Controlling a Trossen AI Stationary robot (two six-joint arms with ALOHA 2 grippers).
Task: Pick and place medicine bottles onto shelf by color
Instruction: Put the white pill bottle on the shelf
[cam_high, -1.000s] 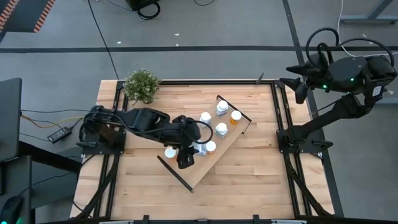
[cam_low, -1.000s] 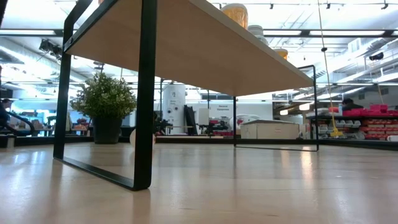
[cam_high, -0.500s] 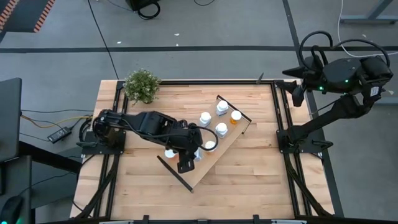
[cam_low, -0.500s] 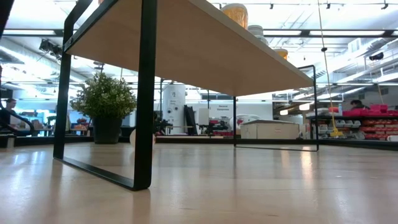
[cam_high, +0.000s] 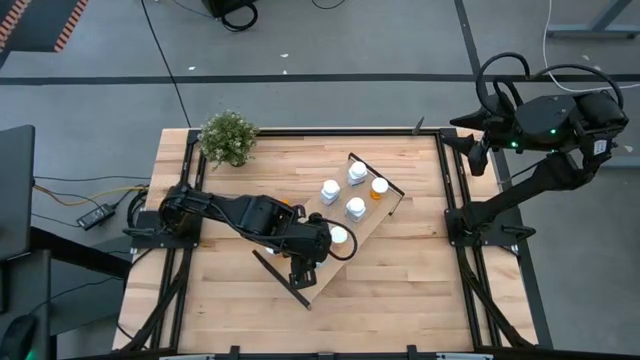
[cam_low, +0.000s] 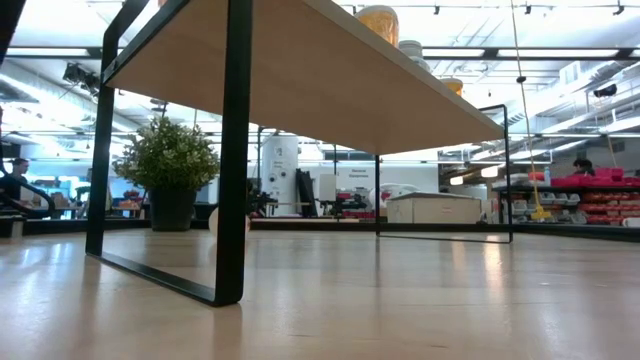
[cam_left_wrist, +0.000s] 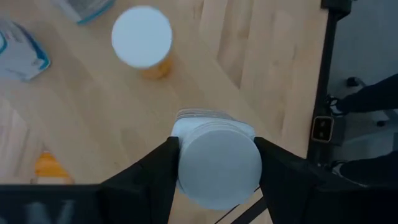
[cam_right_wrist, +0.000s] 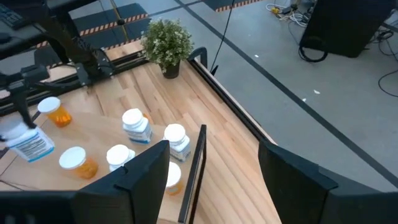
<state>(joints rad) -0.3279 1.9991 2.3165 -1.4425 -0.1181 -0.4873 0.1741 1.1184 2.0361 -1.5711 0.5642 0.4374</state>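
Note:
The shelf (cam_high: 338, 266), a light-wood board with black rails, lies slantwise in the table's middle. Several white-capped medicine bottles (cam_high: 354, 208) stand on it, orange and white ones, most toward its far end. My left gripper (cam_high: 305, 260) is over the shelf's near half, pointing down and shut on a white medicine bottle (cam_left_wrist: 217, 167). In the left wrist view an orange bottle (cam_left_wrist: 143, 42) stands just beyond it. My right gripper (cam_high: 478, 152) waits open, high off the table's far right corner. My left gripper comes from above, pointing down, and pinches the white bottle at its cap (cam_left_wrist: 217, 163) between the two fingers (cam_left_wrist: 163, 169), one on either side. The bottle stays upright below the gripper. Whether its base rests on the shelf, I cannot tell.
A small green potted plant (cam_high: 228, 137) stands at the table's far left corner. Black frame rails (cam_high: 452, 190) run along the table's left and right edges. In the low view a pale round thing (cam_low: 217, 220) lies on the table behind the shelf's rail.
My left gripper has moved a little toward the table's near edge along the shelf, still shut on the white bottle, and the arm has stretched lower over the table. My right arm has shifted slightly to the left.

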